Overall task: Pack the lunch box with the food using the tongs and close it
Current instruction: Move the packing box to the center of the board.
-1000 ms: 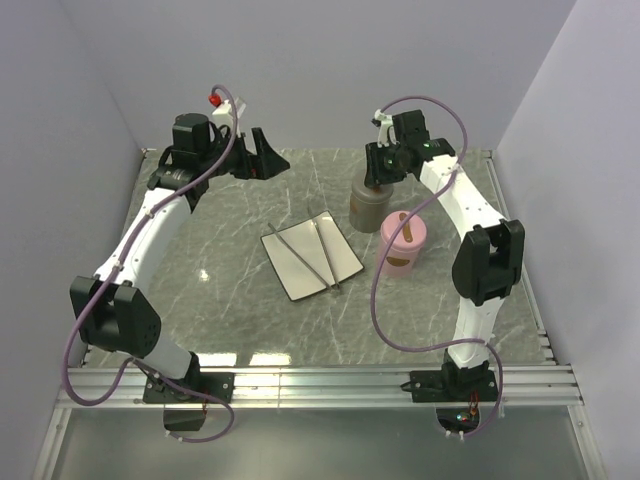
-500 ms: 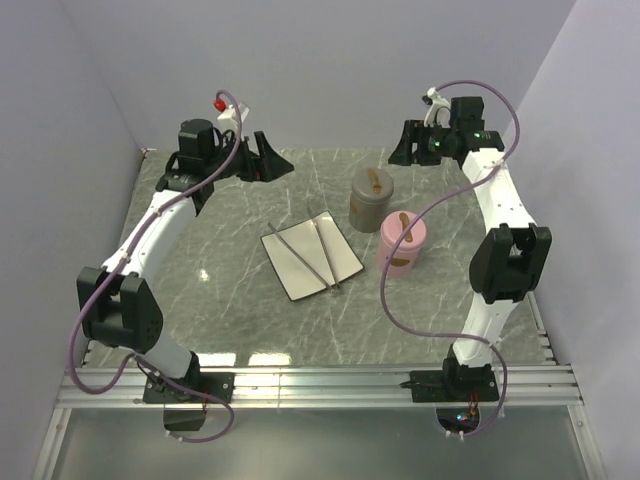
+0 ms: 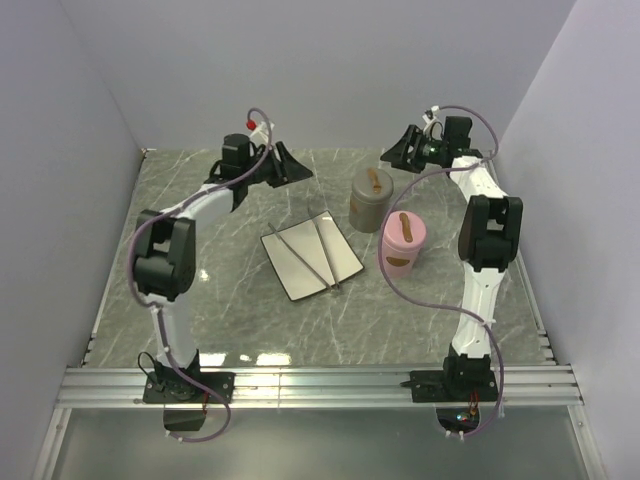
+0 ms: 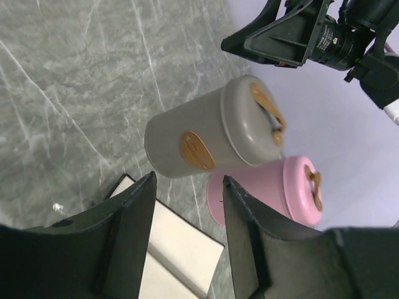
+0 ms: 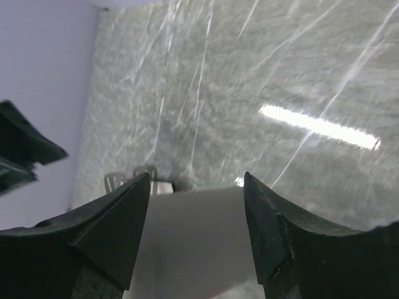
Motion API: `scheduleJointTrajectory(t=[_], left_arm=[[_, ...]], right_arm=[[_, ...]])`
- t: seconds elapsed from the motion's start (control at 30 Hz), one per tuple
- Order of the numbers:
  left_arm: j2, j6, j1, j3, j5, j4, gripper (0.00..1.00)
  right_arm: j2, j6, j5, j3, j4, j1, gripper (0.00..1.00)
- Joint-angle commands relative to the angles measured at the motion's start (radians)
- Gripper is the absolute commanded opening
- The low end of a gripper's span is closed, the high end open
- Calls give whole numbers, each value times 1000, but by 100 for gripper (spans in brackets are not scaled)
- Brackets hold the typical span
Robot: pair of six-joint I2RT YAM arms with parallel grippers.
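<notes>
Light even and diffuse from overhead; scene bright, shadows faint. Top view sharp. Grey veined-marble tabletop [image 3: 230,300] carries small white glare patches towards its near edge. Right wrist view soft and smeared throughout, with one long bright glare streak at right. Right gripper [image 5: 196,177] underexposed, black, no surface detail.

Nothing really readable here, honestly. There's what looks like tiny white lettering on the black body of the right gripper in the left wrist view, but it's too blurry to make out.
</notes>
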Motion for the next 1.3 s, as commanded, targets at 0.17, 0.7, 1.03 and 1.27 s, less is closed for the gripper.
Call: scheduleJointTrajectory(t=[0.17, 0.7, 1.03, 1.27], left_arm=[[219, -79, -53, 224, 3, 96, 44], [408, -58, -150, 375, 55, 42, 32], [394, -25, -202, 354, 98, -11, 27], [308, -24, -242, 208, 117, -4, 25]], right_arm=[[140, 266, -174, 21, 340, -7, 65], [203, 450, -280, -106, 592, 67, 61], [79, 401, -325, -333, 617, 69, 60], [14, 364, -365, -467, 604, 70, 59]])
